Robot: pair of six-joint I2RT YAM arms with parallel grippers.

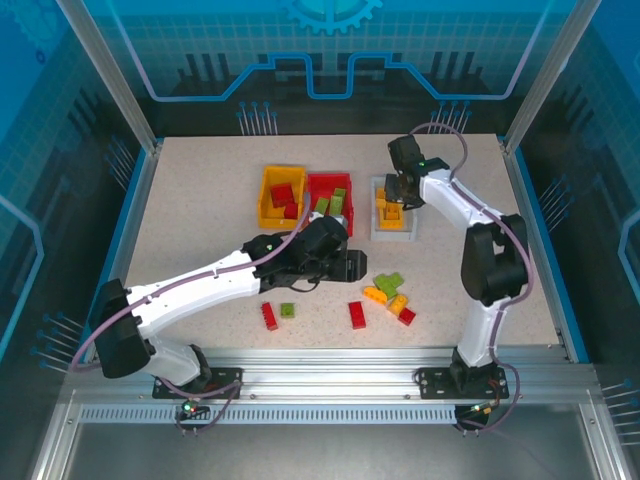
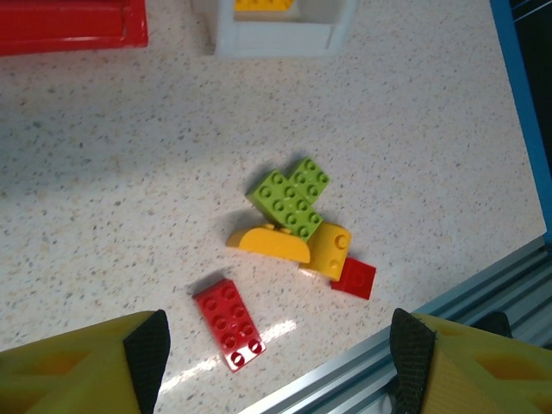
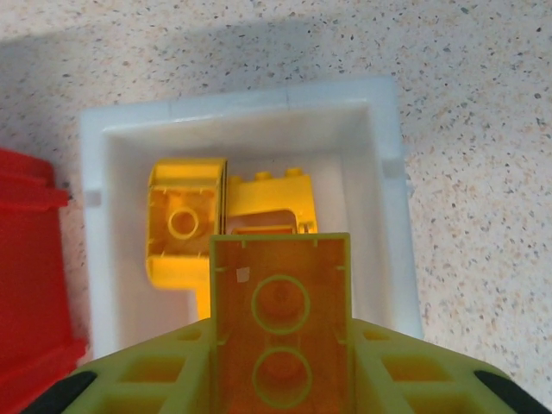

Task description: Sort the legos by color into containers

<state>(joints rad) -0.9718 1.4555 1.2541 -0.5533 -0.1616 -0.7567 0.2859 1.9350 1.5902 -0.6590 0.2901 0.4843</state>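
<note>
The containers point(image 1: 312, 186) held some bricks, but several loose legos point(image 1: 357, 314) lay near. The right gripper point(image 1: 397, 196) clasped a yellow-orange brick point(image 3: 280, 302) over the white bin point(image 3: 388, 172); the left gripper point(image 2: 276, 345) gaped empty.

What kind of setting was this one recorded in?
Probably an enclosed robot workcell or demo booth: aluminium frame posts carry blue panels printed with gear graphics, and two arms are bolted to a rail at the edge of the speckled table.
</note>
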